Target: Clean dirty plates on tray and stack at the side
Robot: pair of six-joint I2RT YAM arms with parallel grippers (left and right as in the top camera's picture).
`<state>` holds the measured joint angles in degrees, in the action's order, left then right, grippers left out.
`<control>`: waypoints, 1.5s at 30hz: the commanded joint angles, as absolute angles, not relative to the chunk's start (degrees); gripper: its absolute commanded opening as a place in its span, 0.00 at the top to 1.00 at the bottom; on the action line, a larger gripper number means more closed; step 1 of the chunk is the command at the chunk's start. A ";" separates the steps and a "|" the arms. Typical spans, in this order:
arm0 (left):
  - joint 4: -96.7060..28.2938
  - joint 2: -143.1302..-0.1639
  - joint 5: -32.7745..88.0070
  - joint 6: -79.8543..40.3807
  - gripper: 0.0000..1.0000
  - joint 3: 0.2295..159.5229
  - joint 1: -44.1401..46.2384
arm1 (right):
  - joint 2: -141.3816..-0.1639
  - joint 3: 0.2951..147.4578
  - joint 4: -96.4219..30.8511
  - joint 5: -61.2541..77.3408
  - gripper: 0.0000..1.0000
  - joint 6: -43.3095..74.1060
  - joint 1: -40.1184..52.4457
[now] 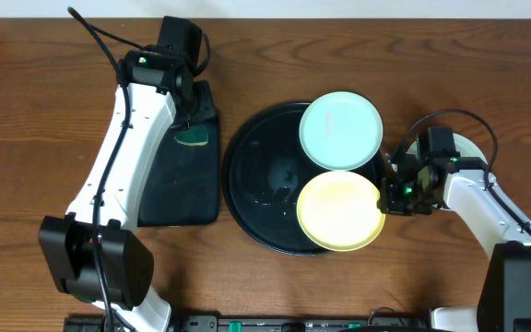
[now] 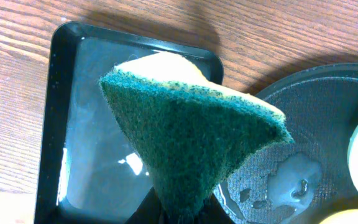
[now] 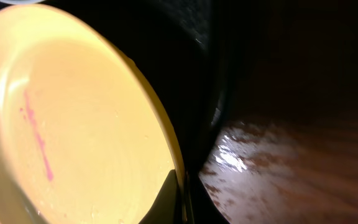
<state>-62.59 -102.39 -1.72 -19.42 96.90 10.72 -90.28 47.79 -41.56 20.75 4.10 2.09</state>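
The pale yellow plate (image 1: 339,210) lies at the right front of the round black tray (image 1: 256,184), overlapping its rim. My right gripper (image 1: 387,195) is shut on the plate's right rim. In the right wrist view the fingers (image 3: 180,199) pinch that rim, and a pink streak marks the yellow plate (image 3: 73,124). A mint plate (image 1: 341,130) sits on the tray's back right. Another pale plate (image 1: 469,145) shows partly under my right arm on the table. My left gripper (image 1: 190,129) is shut on a green-and-yellow sponge (image 2: 191,130) above the rectangular tray.
The small black rectangular tray (image 1: 178,194) lies left of the round tray and holds water (image 2: 79,112). A puddle of water (image 2: 291,180) lies on the round tray's textured floor. Brown wooden table all round.
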 commanded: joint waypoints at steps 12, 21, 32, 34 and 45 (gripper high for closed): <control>-62.48 -102.67 -2.17 -18.72 0.93 97.27 10.68 | -90.02 49.23 -29.71 20.10 0.99 31.35 19.49; -61.78 -102.76 -2.17 -19.53 0.92 95.79 10.68 | -92.62 49.25 -25.96 8.82 0.99 42.94 26.76; -63.00 -102.76 3.46 -20.86 0.92 95.24 14.63 | -101.75 52.07 -23.75 7.16 0.99 46.26 26.83; -62.98 -102.76 5.19 -20.91 0.93 94.02 16.36 | -102.04 52.25 -23.90 7.14 0.99 46.26 26.83; -53.60 -102.76 8.69 -25.54 0.93 77.58 26.72 | -102.02 52.27 -24.21 7.84 0.99 46.06 26.83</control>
<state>-57.28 -102.45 6.74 -23.07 82.17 24.91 -99.72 52.03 -24.43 9.98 44.62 26.44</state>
